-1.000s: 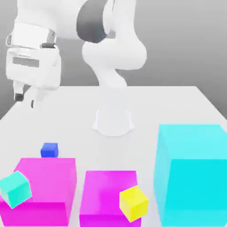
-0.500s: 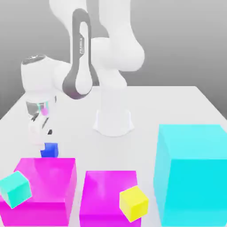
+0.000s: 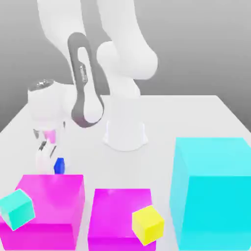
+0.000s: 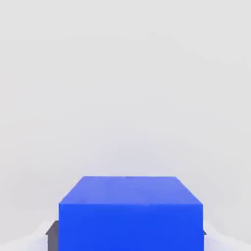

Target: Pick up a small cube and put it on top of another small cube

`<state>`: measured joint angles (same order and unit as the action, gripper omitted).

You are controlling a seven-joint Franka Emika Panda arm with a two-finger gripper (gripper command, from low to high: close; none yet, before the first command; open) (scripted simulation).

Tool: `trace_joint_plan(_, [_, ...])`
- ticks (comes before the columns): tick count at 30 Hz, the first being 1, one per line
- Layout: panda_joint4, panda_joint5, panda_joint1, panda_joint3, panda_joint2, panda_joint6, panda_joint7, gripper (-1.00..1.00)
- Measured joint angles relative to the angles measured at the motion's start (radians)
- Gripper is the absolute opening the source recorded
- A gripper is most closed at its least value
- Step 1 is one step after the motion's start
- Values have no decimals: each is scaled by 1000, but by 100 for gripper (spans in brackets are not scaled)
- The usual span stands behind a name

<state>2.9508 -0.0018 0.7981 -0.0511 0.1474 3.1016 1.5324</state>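
The small cube, tiny and deep blue, rests on the white table just behind the left magenta block. My gripper has come down over it, and one white finger hides its left part in the exterior view. In the hand view the small cube sits between the fingers, whose dark pads lie against both of its sides. The gripper is shut on it. A small teal cube and a small yellow cube lie on the magenta blocks.
A second magenta block stands in the front middle. A tall cyan block is at the exterior view's right. The arm's white base stands mid-table.
The arm swung down from high at the exterior view's left and lowered the gripper onto the blue cube. The cube has stayed in place.
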Motion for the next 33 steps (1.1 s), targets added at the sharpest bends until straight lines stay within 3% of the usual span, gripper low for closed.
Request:
trace_joint_plan(4, [23, -39, -9, -21, -132, -109, 26, -100])
trace_joint_plan(7, [27, -4, 2, 2, -222, -183, -3, -100])
trace_joint_plan(12, [-128, 63, -142, 91, -223, -311, -51, -100])
trace_joint_plan(24, [-564, 34, -592, 313, -137, -676, -29, -100])
trace_joint_plan(26, [-579, -2, -654, 321, -110, -686, -2, -100])
trace_joint_plan(29, [-567, -48, -644, 298, -23, -594, 31, -100])
trace_joint_plan(30, [-562, -60, -647, 294, 3, -566, 39, 100])
trace_joint_plan(33, [-562, -60, -647, 294, 3, -566, 39, 100])
